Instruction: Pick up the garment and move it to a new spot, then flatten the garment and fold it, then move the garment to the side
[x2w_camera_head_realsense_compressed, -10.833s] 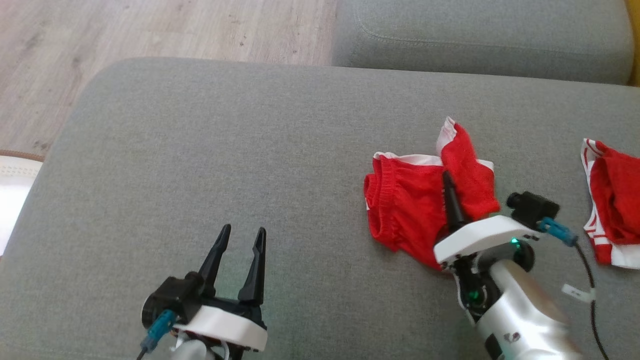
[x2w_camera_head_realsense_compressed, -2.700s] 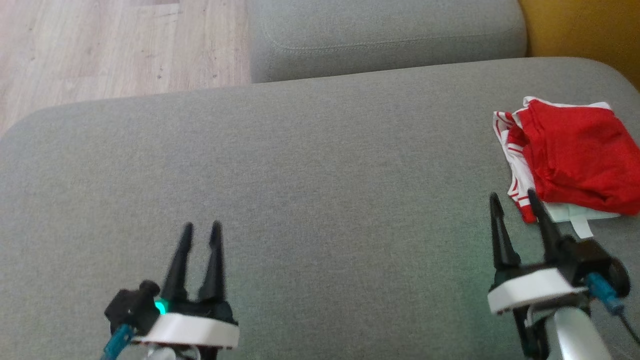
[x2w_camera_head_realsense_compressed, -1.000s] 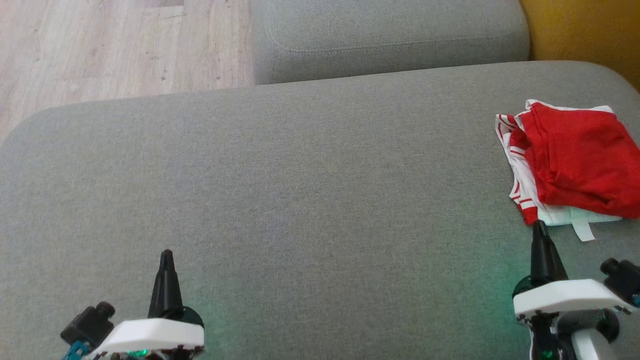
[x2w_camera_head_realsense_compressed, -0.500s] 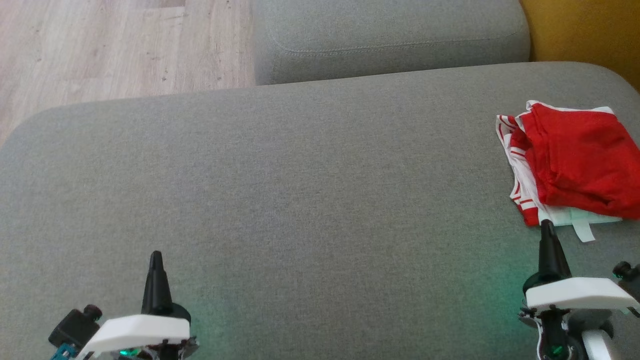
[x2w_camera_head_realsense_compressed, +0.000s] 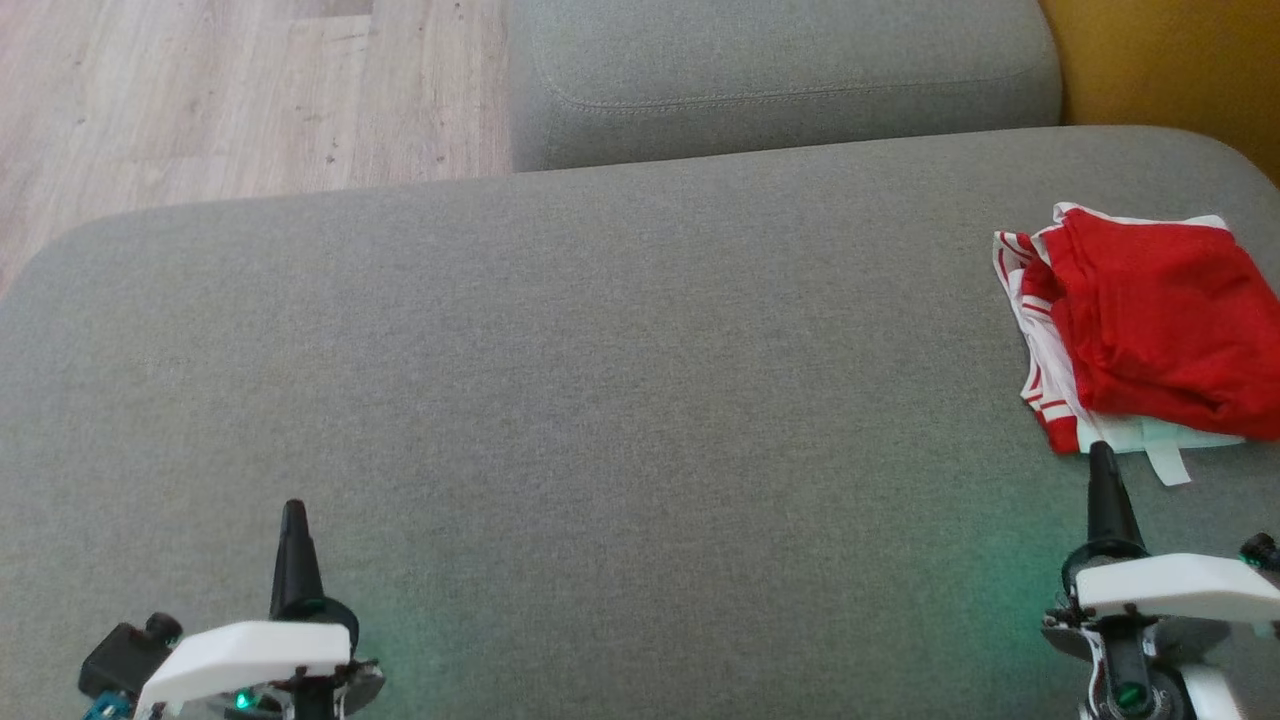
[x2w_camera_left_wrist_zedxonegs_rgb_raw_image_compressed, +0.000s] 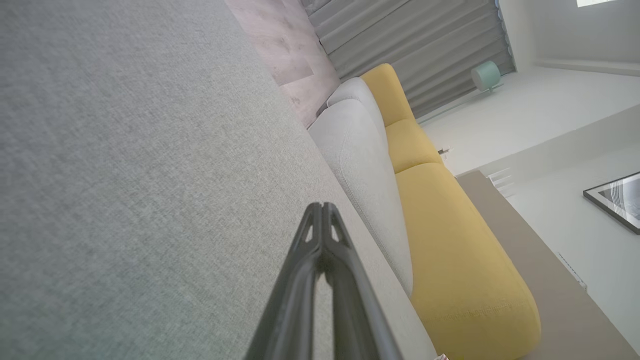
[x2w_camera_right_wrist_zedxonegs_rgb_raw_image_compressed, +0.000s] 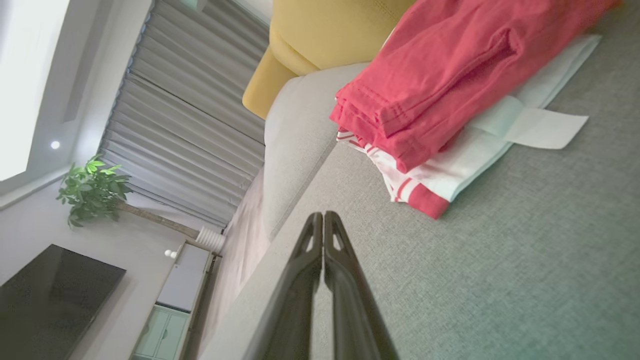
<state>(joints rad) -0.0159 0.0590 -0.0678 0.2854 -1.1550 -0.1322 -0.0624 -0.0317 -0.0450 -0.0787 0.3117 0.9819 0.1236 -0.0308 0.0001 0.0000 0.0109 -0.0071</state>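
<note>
So here's where we're at: the red garment (x2w_camera_head_realsense_compressed: 1165, 310) is sitting folded at the far right of the head view, about mid-height. It's lying on top of a white piece with red stripes (x2w_camera_head_realsense_compressed: 1035, 375), and that one pokes out along the garment's left and lower edges. There's also a pale mint-ish cloth under the stack with a little white tab (x2w_camera_head_realsense_compressed: 1165, 465) sticking out toward the bottom of the frame. All of that rests on the big grey sofa seat (x2w_camera_head_realsense_compressed: 600, 380) that takes up most of the picture. A second grey cushion (x2w_camera_head_realsense_compressed: 780, 70) sits at the top centre, there's wood floor (x2w_camera_head_realsense_compressed: 200, 90) in the upper left and a bit of yellow upholstery (x2w_camera_head_realsense_compressed: 1170, 60) in the upper right. Our left hand (x2w_camera_head_realsense_compressed: 293, 515) is down in the lower left corner, well apart from the clothes. Its two fingers are pressed together tip to tip with nothing between them, which the left wrist view shows pretty clearly. Our right hand (x2w_camera_head_realsense_compressed: 1101, 460) is in the lower right. It's pinched closed the same way and holding nothing, with its tip just below the stack's lower-left corner, right by the mint cloth. From the head view we honestly can't tell if the tip touches the fabric. In the right wrist view the stack is up and to the right of the fingertips, with bare grey seat in between. Both wrists throw a faint green glow on the seat.
</note>
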